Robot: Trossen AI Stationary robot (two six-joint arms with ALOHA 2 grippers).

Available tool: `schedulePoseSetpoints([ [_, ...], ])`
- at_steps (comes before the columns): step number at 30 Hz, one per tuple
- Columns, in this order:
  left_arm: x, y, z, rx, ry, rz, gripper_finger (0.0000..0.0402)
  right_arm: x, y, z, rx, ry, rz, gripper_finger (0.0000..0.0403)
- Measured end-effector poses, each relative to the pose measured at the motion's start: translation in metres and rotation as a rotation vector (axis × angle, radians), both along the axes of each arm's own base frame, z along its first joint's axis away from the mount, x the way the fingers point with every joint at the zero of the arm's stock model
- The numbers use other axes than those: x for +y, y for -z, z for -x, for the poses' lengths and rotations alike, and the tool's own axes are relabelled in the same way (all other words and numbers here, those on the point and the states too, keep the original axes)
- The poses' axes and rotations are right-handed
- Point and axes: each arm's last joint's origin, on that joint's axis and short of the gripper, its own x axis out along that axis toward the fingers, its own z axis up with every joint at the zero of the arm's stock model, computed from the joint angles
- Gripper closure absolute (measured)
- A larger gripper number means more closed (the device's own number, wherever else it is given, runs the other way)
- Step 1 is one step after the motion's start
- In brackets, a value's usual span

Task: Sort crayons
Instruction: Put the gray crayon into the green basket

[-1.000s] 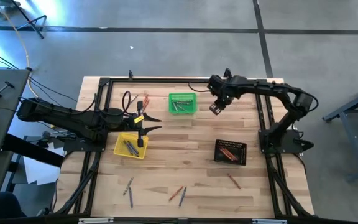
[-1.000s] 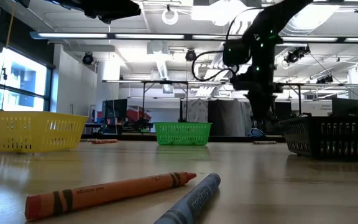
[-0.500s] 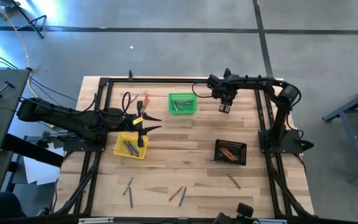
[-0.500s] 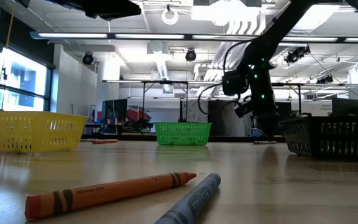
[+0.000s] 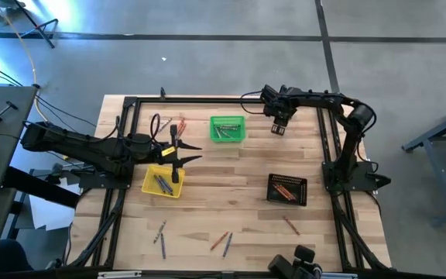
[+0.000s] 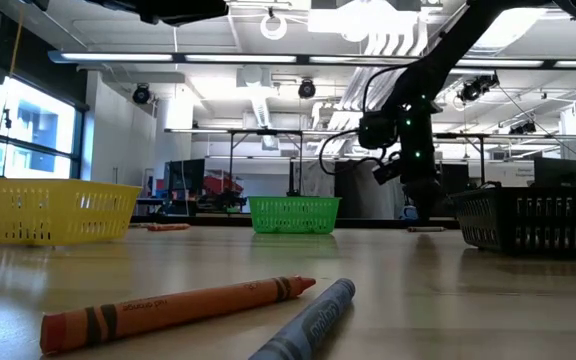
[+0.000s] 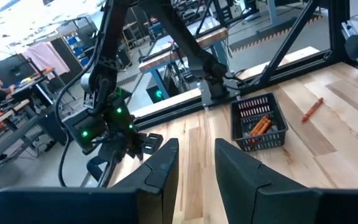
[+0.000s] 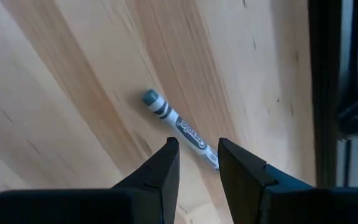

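My right gripper [image 5: 279, 126] is open near the table's far right, right of the green basket [image 5: 228, 129]. In the right wrist view its fingers [image 8: 197, 152] hang over a blue-grey crayon [image 8: 179, 127] that lies flat on the wood, without touching it. My left gripper [image 5: 190, 153] is open and empty, above the table by the yellow basket [image 5: 162, 181], which holds grey crayons. The black basket [image 5: 287, 189] holds orange-red crayons. Loose crayons lie near the front edge [image 5: 221, 241]; an orange one [image 6: 178, 310] and a blue one [image 6: 308, 325] show in the low view.
More loose crayons lie at the front left [image 5: 159, 231], the front right [image 5: 291, 225] and the far left [image 5: 180, 124]. A black frame rail [image 5: 327, 147] runs along the table's right side, close to my right arm. Bare wood lies in the table's middle.
My right gripper has gone toward the table's far right corner, away from the green basket, with its arm drawing back. My left arm has kept still.
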Motion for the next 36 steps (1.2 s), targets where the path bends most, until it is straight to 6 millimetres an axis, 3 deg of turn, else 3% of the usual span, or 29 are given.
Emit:
schedulePoseSetpoints([
  [25,0.0,0.0,0.0,0.002,-0.001,0.002,0.0312,-0.02,0.022,0.015,-0.077,0.063,-0.178,0.0302],
  [34,0.0,0.001,0.0,0.001,-0.004,0.027,0.0312,-0.017,0.024,0.016,-0.153,0.205,-0.266,0.039],
  [36,0.0,0.001,0.0,0.001,-0.005,0.031,0.0312,-0.016,0.024,0.016,-0.167,0.238,-0.282,0.0393],
])
